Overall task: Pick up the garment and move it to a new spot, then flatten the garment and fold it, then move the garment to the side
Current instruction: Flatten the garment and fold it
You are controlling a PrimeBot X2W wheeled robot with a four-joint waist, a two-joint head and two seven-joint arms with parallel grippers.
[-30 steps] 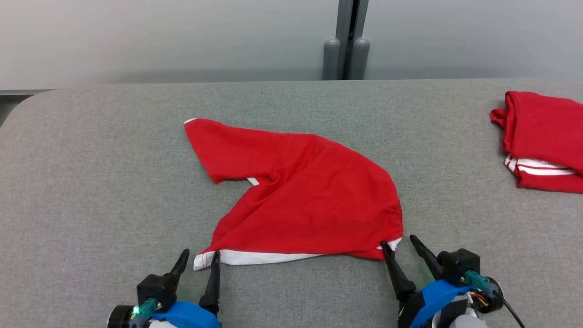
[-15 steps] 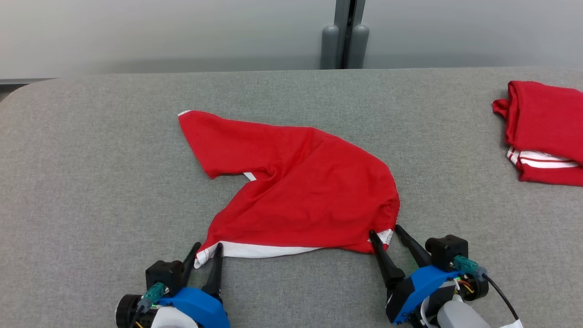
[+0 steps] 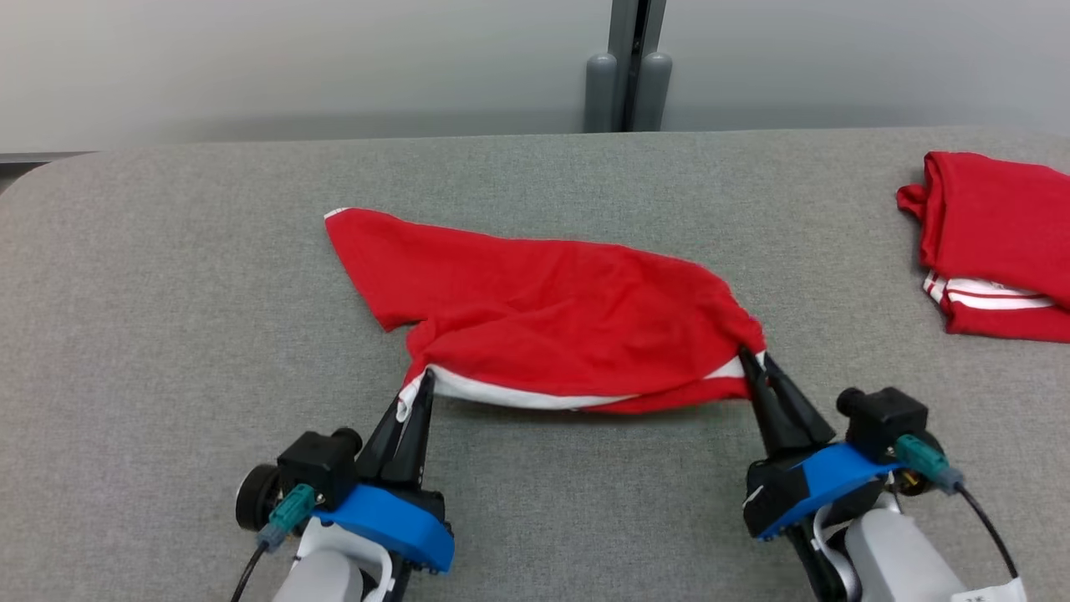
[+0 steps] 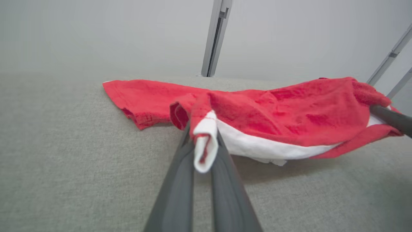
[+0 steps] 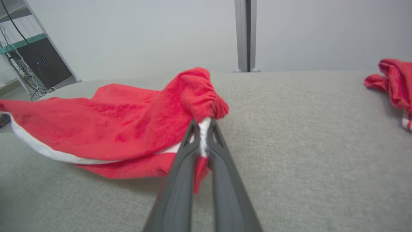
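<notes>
The garment (image 3: 543, 305) is a red piece with a white band along its near hem, lying crumpled mid-table. My left gripper (image 3: 423, 383) is shut on the hem's left corner, whose white band bunches between the fingers (image 4: 202, 146). My right gripper (image 3: 755, 361) is shut on the right corner, red cloth gathered at the fingertips (image 5: 203, 125). The near hem hangs lifted between the two grippers with a shadow under it, while the far part of the garment (image 4: 141, 96) rests on the table. The right gripper's finger (image 4: 391, 117) reaches in from the right of the left wrist view.
The grey felt table (image 3: 167, 334) spreads wide on both sides. A second red garment (image 3: 995, 242) with white stripes lies folded at the far right edge. A grey post (image 3: 627, 67) stands behind the table against the pale wall. Shelving with cables (image 5: 29, 61) stands off the table's left.
Both grippers went from open beside the hem corners to shut on them, then moved forward and up, lifting the near hem and bunching the garment away from me.
</notes>
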